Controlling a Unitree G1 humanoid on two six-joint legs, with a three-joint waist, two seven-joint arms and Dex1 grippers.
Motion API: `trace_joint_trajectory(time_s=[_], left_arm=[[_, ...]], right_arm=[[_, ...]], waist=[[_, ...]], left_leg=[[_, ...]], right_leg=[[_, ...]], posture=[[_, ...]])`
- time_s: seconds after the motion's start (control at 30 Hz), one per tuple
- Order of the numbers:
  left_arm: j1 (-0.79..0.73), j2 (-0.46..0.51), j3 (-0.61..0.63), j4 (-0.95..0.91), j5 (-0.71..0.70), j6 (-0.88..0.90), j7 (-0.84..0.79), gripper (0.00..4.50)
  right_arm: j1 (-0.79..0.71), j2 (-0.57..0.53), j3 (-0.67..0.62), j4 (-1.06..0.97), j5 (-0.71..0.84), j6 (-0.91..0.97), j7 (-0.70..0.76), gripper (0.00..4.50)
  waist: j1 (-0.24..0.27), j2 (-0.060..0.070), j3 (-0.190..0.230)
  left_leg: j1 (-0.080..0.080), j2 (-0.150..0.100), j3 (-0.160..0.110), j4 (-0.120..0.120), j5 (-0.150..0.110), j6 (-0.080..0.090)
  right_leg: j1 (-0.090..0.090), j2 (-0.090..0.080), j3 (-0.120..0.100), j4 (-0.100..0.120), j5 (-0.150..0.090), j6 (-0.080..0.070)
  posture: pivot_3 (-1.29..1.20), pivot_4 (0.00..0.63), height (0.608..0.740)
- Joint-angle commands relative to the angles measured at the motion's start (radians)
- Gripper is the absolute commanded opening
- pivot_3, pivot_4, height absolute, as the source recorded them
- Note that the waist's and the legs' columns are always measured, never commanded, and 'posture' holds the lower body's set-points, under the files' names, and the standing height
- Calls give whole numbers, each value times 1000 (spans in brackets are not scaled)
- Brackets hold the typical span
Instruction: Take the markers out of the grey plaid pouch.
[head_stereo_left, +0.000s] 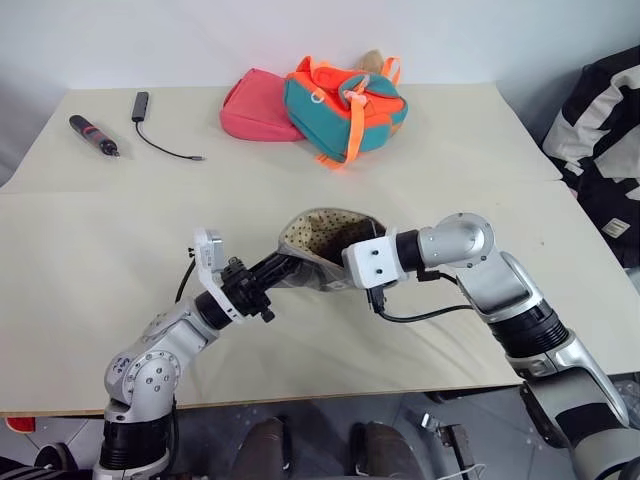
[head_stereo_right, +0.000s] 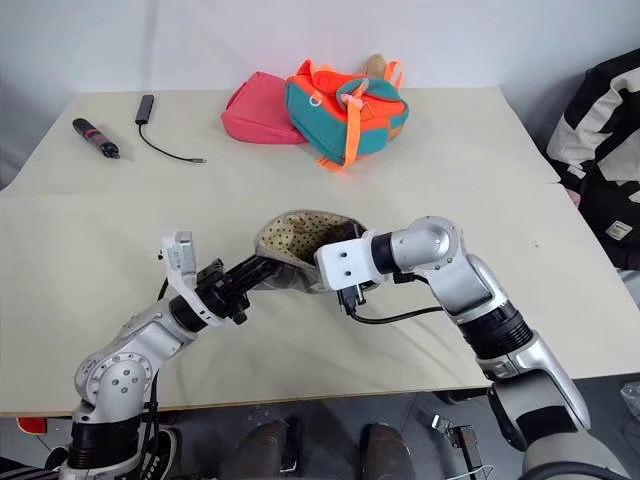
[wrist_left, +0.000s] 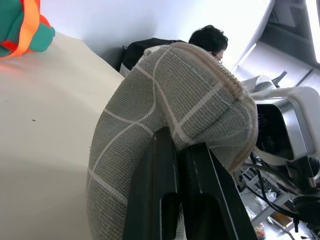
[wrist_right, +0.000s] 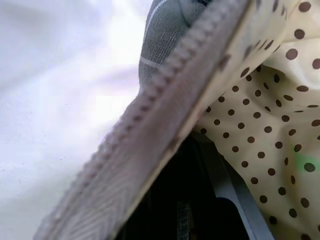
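Note:
The grey plaid pouch (head_stereo_left: 320, 232) hangs above the middle of the table (head_stereo_left: 100, 260), held up by my left gripper. Its mouth gapes upward and shows the beige dotted lining (wrist_right: 260, 100). My left gripper (head_stereo_left: 288, 266) is shut on the pouch's left end, and the plaid fabric (wrist_left: 165, 100) folds over its black fingers (wrist_left: 160, 190). At the right end, my right gripper (head_stereo_left: 342, 264) is shut on something inside the pouch, with the zipper edge (wrist_right: 165, 100) crossing its fingers. The markers are hidden.
At the table's far side lie a pink pouch (head_stereo_left: 255, 105) and a teal-orange backpack (head_stereo_left: 345, 105). A black-and-red pen-shaped tool (head_stereo_left: 93, 135) and a black cable (head_stereo_left: 150, 125) lie far left. A black-and-white cloth (head_stereo_left: 600, 130) is off the right edge. A person (wrist_left: 207, 37) is behind.

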Motion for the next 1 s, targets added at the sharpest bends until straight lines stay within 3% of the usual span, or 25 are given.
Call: trace_joint_trajectory(time_s=[0.03, 0.17, 0.37, 1.0], left_arm=[[-23, 3, 37, -25, -18, -32, 8, 0], [40, 69, -52, -55, 100, -61, -65, 0], [97, 129, -71, -39, 189, -132, -123, 0], [121, 150, -46, 73, 329, -327, -152, 0]], right_arm=[[4, 22, 41, -69, 45, -43, 54, 603], [-29, 53, 9, -35, 39, -42, 3, 603], [-61, 40, -40, 22, 36, -59, -14, 603], [-38, -24, -91, -27, 166, 146, 53, 603]], waist=[[0, 0, 0], [-2, 0, 0], [-2, 0, 0], [0, 0, 0]], left_leg=[[0, 0, 0, 0, 0, 0], [0, 0, 0, 0, 0, 0], [1, 1, 1, 0, -2, -4], [0, 1, 2, 0, -4, -4]], right_leg=[[0, 0, 0, 0, 0, 0], [0, 0, 0, 0, 0, 0], [0, 0, 1, 0, 0, 0], [-1, -6, 1, -1, 0, 0]], posture=[[0, 150, 740], [0, 150, 740], [0, 150, 740], [0, 150, 740]])
